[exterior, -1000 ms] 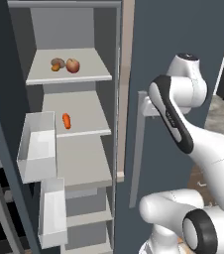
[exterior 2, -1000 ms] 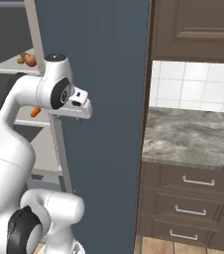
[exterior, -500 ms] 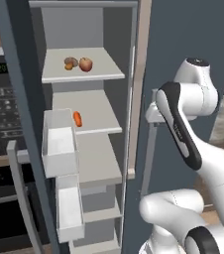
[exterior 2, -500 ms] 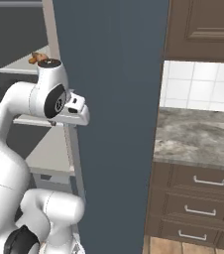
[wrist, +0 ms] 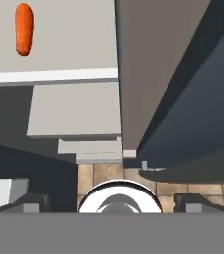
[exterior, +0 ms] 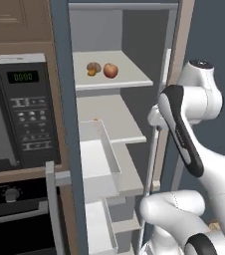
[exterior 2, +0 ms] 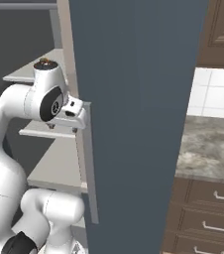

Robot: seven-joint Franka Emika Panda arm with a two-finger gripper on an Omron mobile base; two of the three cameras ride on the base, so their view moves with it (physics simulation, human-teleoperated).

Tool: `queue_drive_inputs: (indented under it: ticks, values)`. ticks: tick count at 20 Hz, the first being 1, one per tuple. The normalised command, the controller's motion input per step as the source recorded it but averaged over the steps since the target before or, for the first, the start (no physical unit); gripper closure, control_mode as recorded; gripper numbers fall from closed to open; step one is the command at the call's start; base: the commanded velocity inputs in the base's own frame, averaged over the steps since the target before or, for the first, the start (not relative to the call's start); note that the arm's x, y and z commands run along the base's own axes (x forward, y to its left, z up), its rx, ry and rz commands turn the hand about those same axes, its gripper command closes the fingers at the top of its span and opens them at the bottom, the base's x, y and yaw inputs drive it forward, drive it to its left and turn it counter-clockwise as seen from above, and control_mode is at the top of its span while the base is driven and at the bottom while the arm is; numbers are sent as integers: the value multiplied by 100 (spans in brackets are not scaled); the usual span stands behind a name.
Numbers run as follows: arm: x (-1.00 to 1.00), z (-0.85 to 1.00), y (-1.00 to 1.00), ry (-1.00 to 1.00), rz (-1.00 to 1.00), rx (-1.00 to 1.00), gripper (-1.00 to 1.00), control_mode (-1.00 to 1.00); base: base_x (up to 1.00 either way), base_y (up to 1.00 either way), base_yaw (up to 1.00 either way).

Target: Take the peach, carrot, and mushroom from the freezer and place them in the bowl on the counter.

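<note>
Standing open, the freezer [exterior: 119,124] has all three items inside it; none has been picked. The peach [exterior: 110,70] and the mushroom [exterior: 93,68] sit side by side on the upper shelf [exterior: 129,79], mushroom at the peach's 9 o'clock, touching or nearly so. The carrot [wrist: 24,28] lies on the shelf below, at 11 o'clock in the hand view; from the left base view only its tip [exterior: 95,119] shows above a white door bin [exterior: 98,159].

Worktop [exterior 2: 208,149] is at 3 o'clock in the right base view, past the freezer door [exterior 2: 134,99]. The bowl is not in frame. Judgement: task at its start, three picks and three placements left.

Fingers: two dark tips at the bottom corners of the hand view, one at [wrist: 27,202], well apart (so spread wide), nothing between them, touching nothing. The gripper [wrist: 118,203] looks down past the shelf edges to the tiled floor [wrist: 104,173]. The arm's wrist [exterior 2: 67,110] sits beside the door's grey bar handle [exterior 2: 88,163].
</note>
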Motion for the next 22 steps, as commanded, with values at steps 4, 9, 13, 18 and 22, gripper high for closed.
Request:
queue_drive_inputs:
  ticks: [4,9,13,18,22]
  values:
    - [0,0,0,0,0,0,-100,100,59,45,0]
    - [-22,0,78,-25,4,-4,-100,-100,0,0,0]
    - [-49,0,18,-33,3,1,-100,-100,0,0,0]
    - [34,0,62,-30,0,8,-100,-100,0,0,0]
    - [37,0,77,-36,1,6,-100,-100,0,0,0]
